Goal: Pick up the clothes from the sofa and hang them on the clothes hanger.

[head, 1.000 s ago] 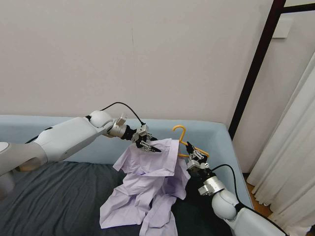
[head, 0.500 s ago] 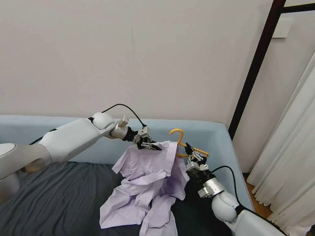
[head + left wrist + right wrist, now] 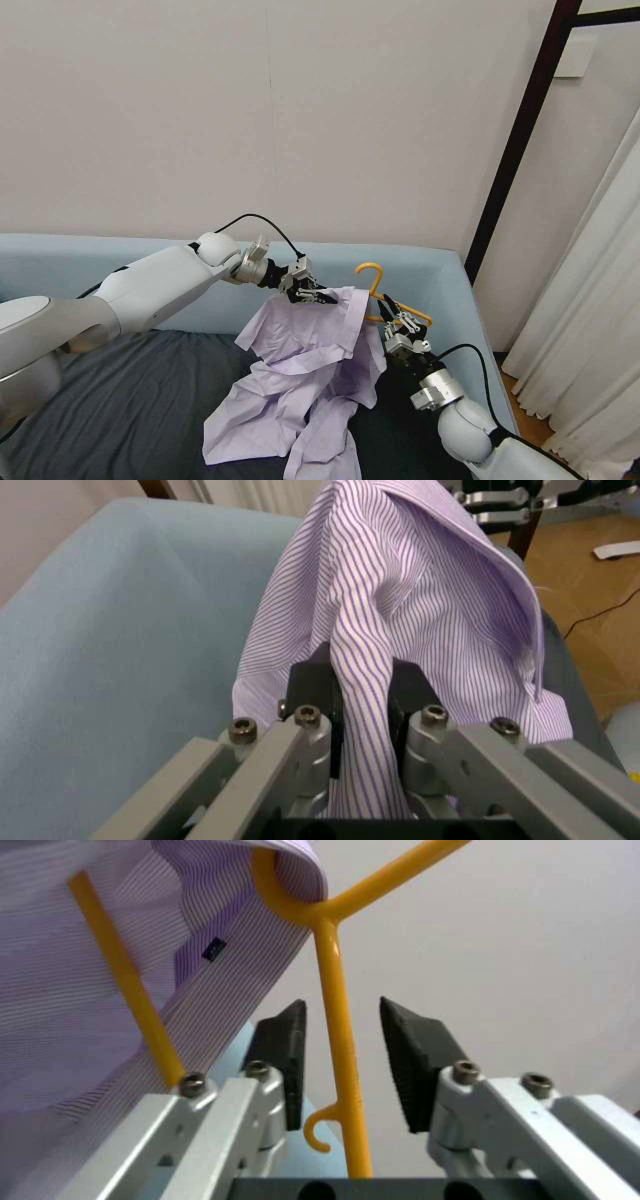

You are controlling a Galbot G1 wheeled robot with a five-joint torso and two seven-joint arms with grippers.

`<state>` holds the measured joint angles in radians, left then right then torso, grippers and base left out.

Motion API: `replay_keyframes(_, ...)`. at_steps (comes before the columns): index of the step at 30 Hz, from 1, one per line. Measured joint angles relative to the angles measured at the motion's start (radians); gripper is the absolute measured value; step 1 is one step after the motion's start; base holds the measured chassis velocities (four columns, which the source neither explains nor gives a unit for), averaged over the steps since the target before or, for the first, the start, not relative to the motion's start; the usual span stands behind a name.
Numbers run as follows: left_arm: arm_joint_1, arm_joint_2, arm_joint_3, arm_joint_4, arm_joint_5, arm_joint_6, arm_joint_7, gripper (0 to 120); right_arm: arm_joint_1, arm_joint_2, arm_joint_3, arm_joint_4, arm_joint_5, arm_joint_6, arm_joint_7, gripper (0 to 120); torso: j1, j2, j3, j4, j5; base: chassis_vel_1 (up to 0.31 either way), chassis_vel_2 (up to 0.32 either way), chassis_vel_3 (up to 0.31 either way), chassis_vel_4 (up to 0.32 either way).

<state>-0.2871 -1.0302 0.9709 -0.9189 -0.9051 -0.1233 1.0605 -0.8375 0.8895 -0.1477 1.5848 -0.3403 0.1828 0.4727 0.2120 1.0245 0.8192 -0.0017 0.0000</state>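
Head view: striped lilac shirt [image 3: 300, 370] near the right end of the sofa [image 3: 100, 255]. Its upper part is lifted off the seat and its lower part lies crumpled on the dark cover [image 3: 110, 400]. Collar edge is up against the yellow hanger [image 3: 377, 283].

Left wrist view: left gripper [image 3: 360, 697] is clamped on a fold of the shirt [image 3: 400, 592], cloth pinched between both pads. In the head view this gripper [image 3: 318, 296] is raised above the seat, in front of the backrest, just left of the hanger.

Right wrist view: hanger [image 3: 330, 975] runs up through the right gripper [image 3: 343, 1009], shirt draped over its neck. The gripper is not clamped on it. In the head view the right gripper [image 3: 400, 322] sits directly under the hanger, beside the shirt.
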Motion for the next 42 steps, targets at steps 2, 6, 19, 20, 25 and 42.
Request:
replay_keyframes(2,0.004,0.001,-0.006,0.001,0.001,-0.002,-0.001,8,-0.025,-0.009,0.015,0.02,0.017,0.001,-0.003,45,0.0,0.0,0.0,0.0002,0.0001,0.0,0.0,0.0,0.0)
replay_keyframes(6,0.015,0.001,-0.027,0.005,0.002,-0.004,-0.002,8,-0.081,-0.022,0.046,0.079,0.085,0.001,-0.009,58,0.0,0.0,0.0,0.0004,0.0,0.0,0.0,0.0,0.0)
replay_keyframes(19,0.048,0.054,-0.057,-0.051,0.009,-0.013,-0.018,8,-0.403,0.0,0.174,0.375,0.891,-0.183,-0.087,100,0.0,0.0,0.0,-0.0002,-0.0002,0.0,0.0,0.0,0.0)
replay_keyframes(20,0.048,0.054,-0.057,-0.051,0.009,-0.013,-0.018,8,-0.403,0.0,0.174,0.375,0.891,-0.183,-0.087,100,0.0,0.0,0.0,-0.0002,-0.0002,0.0,0.0,0.0,0.0)
replay_keyframes(25,0.048,0.08,-0.058,-0.085,0.006,-0.013,-0.024,8,-0.405,0.043,0.164,0.366,1.058,-0.243,-0.111,100,0.0,0.0,0.0,0.0002,0.0,0.0,0.0,0.0,0.0)
replay_keyframes(42,0.052,0.087,-0.056,-0.125,-0.001,-0.011,-0.034,8,-0.233,0.091,0.094,0.129,1.2,-0.274,-0.189,100,0.0,0.0,0.0,0.0002,-0.0001,0.0,0.0,0.0,0.0)
